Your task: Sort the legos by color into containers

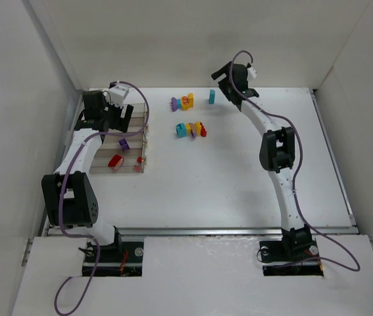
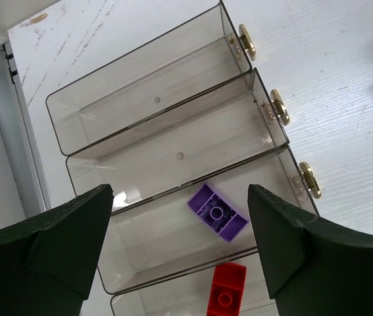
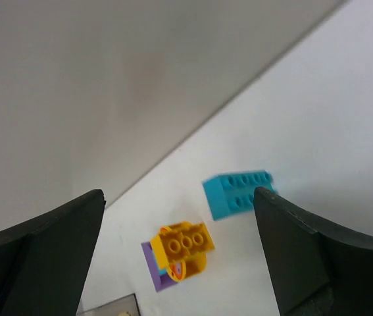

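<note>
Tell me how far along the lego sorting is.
Done: a purple brick and a red brick lie in separate containers. In hand: nothing; the left hand and right hand are both open. Remaining on the table: the cyan brick, a far cluster and a near cluster.

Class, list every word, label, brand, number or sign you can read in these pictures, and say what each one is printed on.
None: no text can be read in any view.
The clear bins and their brass knobs are unmarked.
The purple brick, red brick, teal brick and yellow brick show only studs, no lettering that can be made out.
</note>
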